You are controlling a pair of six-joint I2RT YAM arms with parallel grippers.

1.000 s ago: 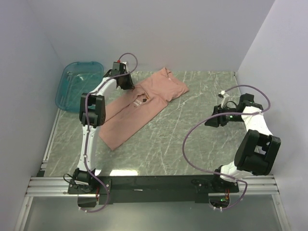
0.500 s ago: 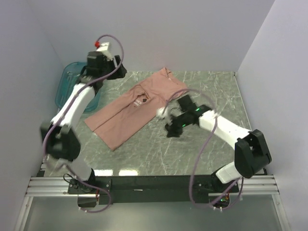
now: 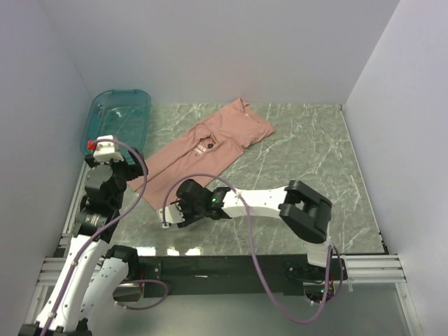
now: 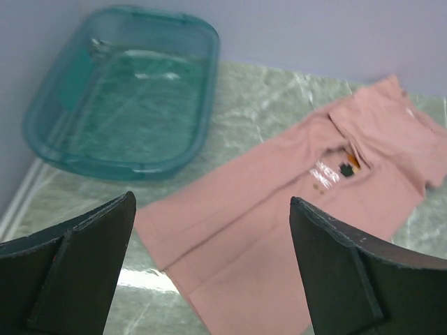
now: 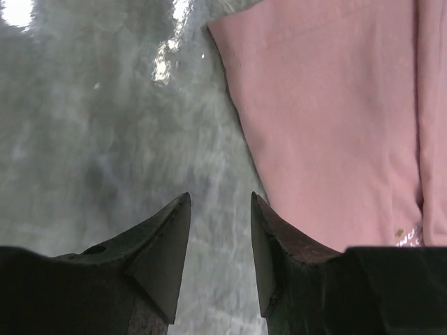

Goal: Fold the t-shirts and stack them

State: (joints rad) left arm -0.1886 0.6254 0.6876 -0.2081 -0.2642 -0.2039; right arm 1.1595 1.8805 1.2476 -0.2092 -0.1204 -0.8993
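We see a translucent teal plastic bin (image 3: pixel 115 124), oblong with rounded corners and a raised rim, lying at the far left corner of a grey-green marble-patterned tabletop (image 3: pixel 301 164). Its long side runs close along the left wall (image 3: pixel 35 105), and its far end lies near the back wall (image 3: pixel 231 49). From the left wrist view the bin (image 4: pixel 122 91) lets the veined tabletop (image 4: pixel 258 105) show through its base. In the right wrist view the tabletop (image 5: pixel 91 132) shows bright glare patches near the top edge. Pale lilac-white walls enclose the table on three sides, the right wall (image 3: pixel 409 126) included. A silver aluminium rail (image 3: pixel 378 264) runs along the near edge.
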